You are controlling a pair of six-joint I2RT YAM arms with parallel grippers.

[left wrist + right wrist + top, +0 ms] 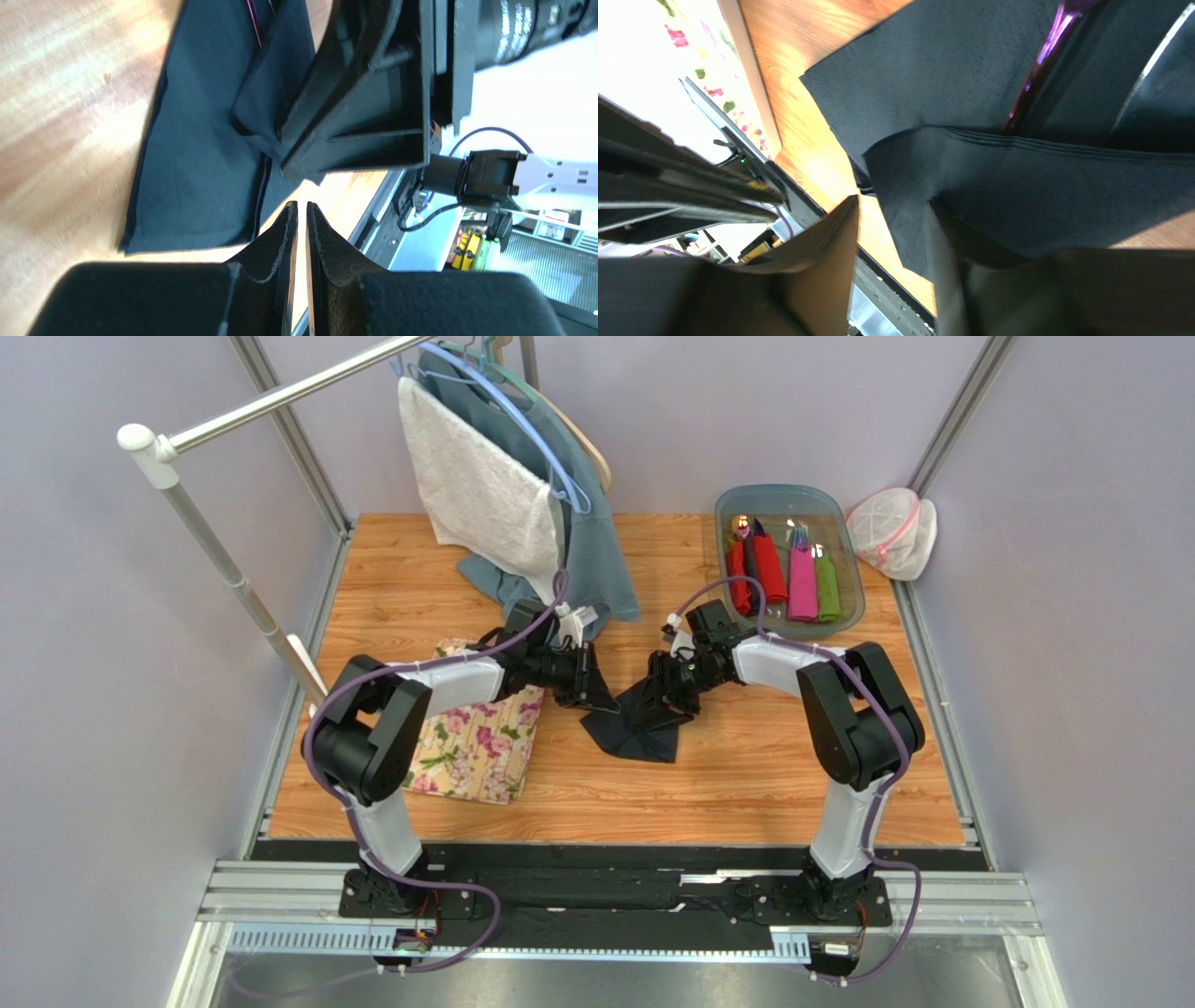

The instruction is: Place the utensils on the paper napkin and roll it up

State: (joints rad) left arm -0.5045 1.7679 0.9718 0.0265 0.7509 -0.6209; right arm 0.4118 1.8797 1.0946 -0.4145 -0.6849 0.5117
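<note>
Right fingers [822, 280] around a fold of the paper napkin [962, 91]; left fingers [274, 245] empty beside it.
Right fingers are partway open. A raised flap of napkin hangs in the gap and leans on one finger, and I don't see it pinched from both sides. Left fingers are all but closed, just a slit with nothing in it, and sit just off the napkin's near edge. Beyond the right fingers the sheet lies creased on the surface [70, 105], folded over the purple spoon [1046, 56], with a silver edge, likely the fork [1155, 59], beside it. The dark third piece isn't visible. My read: the paper is light, limp and easy to tear, and it won't hold a crease unaided. The utensils are stiff and slick, so they can slide out of a loose roll. Best hold is the doubled fold right over the handles, not a single-ply corner. Floral mat [477, 742] is well outside the left fingers.
</note>
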